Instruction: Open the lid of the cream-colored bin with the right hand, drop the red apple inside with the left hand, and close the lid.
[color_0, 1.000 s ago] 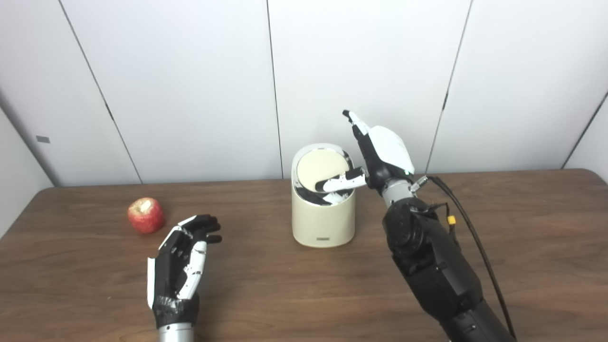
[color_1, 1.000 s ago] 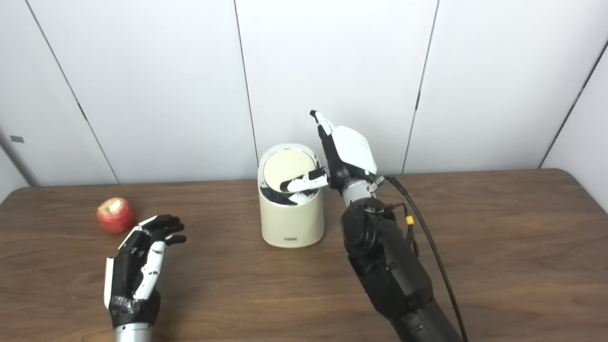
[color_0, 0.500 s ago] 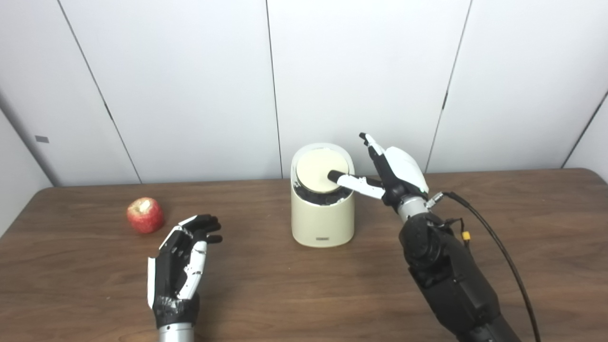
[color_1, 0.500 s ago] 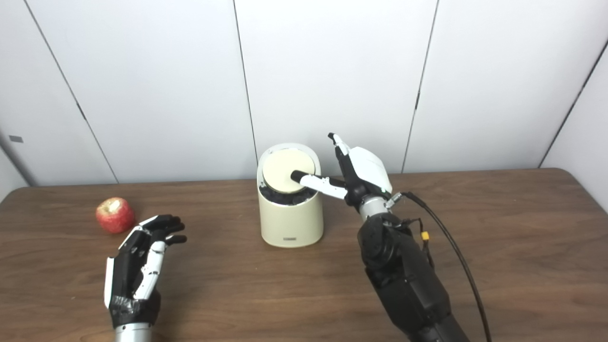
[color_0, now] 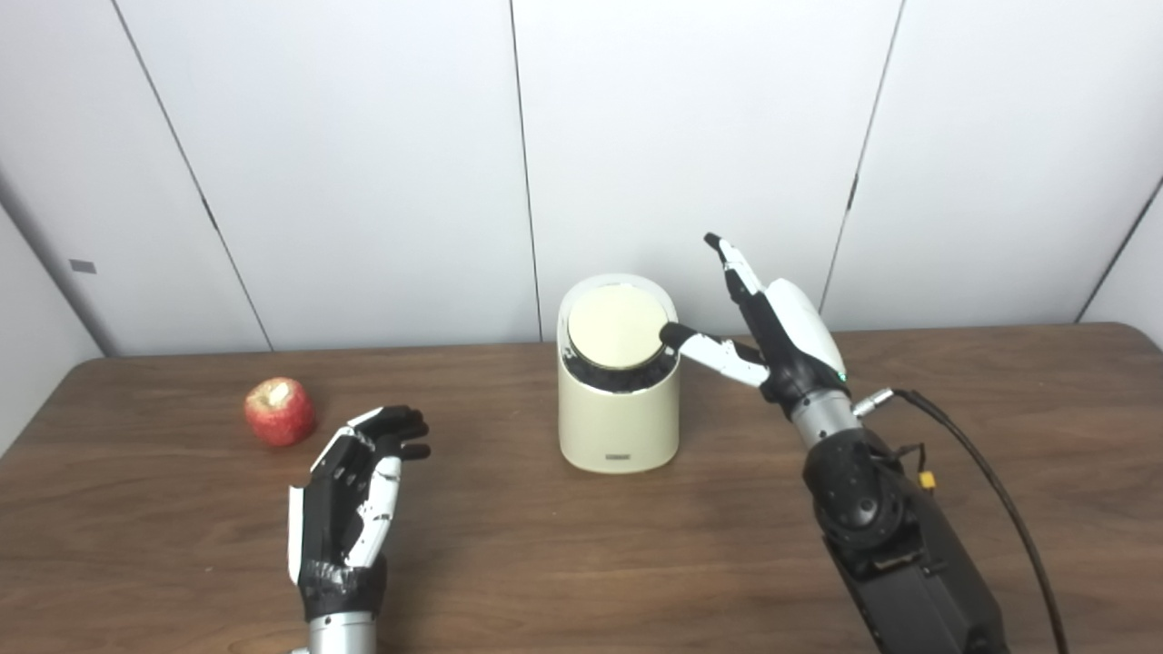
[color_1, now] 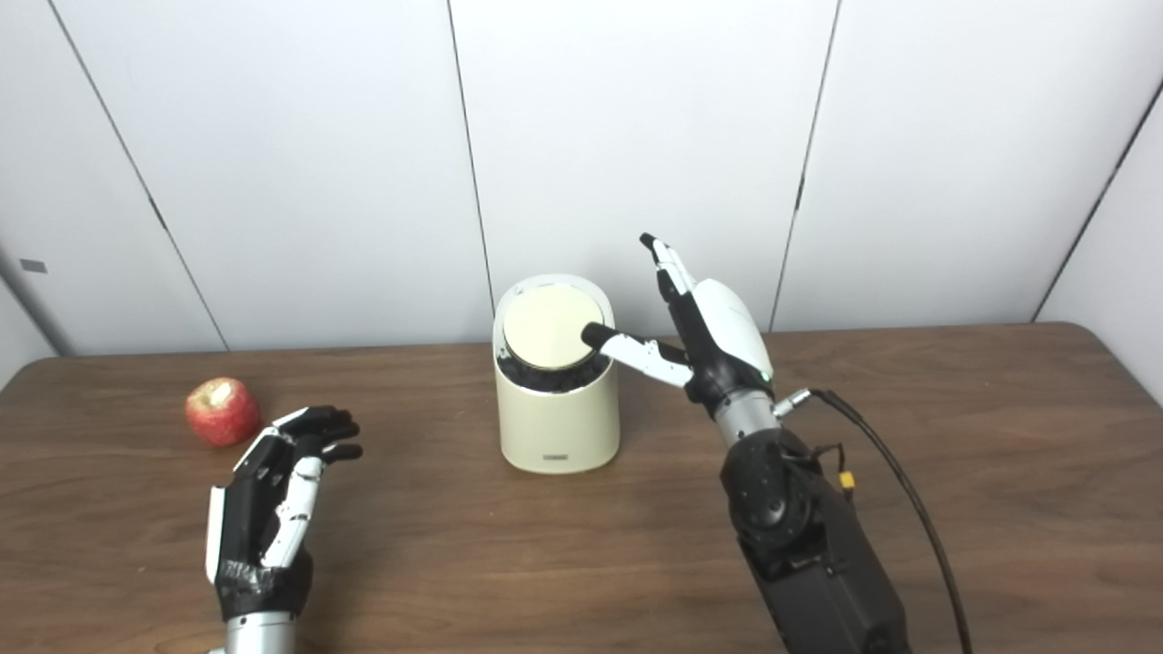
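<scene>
On the wood-grain table (color_0: 581,563), the empty, spread right robot hand (color_0: 781,336) is just above the round bin lid (color_0: 616,327).

Right hand (color_0: 783,331) thumb at lid (color_0: 616,326) edge of bin (color_0: 618,418); left hand (color_0: 350,500) partly closed near apple (color_0: 279,411).

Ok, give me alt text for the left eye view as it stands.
The right hand is open beside a cream bin on a brown table, its thumb tip at the edge of the round lid. The left hand is partly closed near a red apple, not touching it.
</scene>
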Tool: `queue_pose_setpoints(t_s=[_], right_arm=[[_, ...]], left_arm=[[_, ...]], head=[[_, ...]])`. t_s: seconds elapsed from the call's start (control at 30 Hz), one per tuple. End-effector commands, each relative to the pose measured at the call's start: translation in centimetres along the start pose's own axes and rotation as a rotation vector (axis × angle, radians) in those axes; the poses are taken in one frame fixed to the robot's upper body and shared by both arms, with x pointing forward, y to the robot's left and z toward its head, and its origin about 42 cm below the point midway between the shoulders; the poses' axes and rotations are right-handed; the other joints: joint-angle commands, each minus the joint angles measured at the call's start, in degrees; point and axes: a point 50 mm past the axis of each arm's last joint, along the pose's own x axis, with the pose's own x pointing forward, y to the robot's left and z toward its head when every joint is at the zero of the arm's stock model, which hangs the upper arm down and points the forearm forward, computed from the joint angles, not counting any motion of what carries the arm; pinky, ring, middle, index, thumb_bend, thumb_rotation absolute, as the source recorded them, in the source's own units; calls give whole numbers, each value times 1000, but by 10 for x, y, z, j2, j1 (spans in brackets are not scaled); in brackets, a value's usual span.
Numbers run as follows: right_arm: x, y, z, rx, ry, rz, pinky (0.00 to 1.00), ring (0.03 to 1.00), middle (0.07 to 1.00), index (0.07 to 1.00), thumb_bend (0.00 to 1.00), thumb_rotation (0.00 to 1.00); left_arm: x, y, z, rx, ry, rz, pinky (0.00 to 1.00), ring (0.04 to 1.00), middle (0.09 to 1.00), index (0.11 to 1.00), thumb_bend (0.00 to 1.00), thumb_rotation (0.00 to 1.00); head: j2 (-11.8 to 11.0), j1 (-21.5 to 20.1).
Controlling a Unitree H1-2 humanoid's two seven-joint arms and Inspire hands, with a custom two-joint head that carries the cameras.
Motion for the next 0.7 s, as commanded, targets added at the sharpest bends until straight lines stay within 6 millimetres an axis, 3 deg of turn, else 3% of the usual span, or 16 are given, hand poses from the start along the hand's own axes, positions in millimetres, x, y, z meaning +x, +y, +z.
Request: queue_pose_setpoints(t_s=[0.0,0.07,0.13,0.2,0.23,0.3,0.37,0.5,0.6,0.67], right_arm=[[-5,-24,22,42,-131,-114,868,961,1000,1000,1000,1000],[-20,-27,19,84,-150,-158,864,949,987,988,1000,970],[-38,-25,5,131,-160,-203,824,907,941,936,919,894],[-55,-20,-12,167,-166,-273,769,863,901,892,775,802],[-60,-18,-17,175,-171,-304,706,818,862,850,652,687],[-73,-11,-32,205,-173,-346,655,777,823,808,498,554],[-88,-4,-48,219,-175,-369,638,749,785,780,387,494],[-119,9,-78,268,-151,-396,587,687,713,703,341,327],[-136,19,-86,283,-126,-407,543,653,688,675,344,212],[-144,25,-86,297,-114,-417,541,647,680,667,345,284]], left_arm=[[-6,-4,-11,-17,21,-7,602,673,670,652,290,395],[-6,-4,-11,-20,23,-4,608,675,672,652,291,392],[-6,-3,-11,-18,25,-1,604,673,670,651,297,389],[-6,-2,-11,-17,24,-1,600,674,672,653,298,392],[-6,-1,-11,-16,24,-1,599,674,673,652,297,392],[-5,1,-11,-12,19,-3,597,674,673,651,296,388],[-5,2,-11,-13,18,-3,594,671,671,650,294,388],[-6,5,-10,-19,15,1,593,668,667,648,288,369],[-6,7,-10,-11,14,1,589,667,666,646,287,369],[-6,8,-10,-8,14,-2,588,667,667,646,284,369]], head=[[-1,-1],[0,0],[0,0],[-1,-1],[-1,-1],[-1,-3],[-3,-2],[0,-3],[2,-6],[2,-5]])
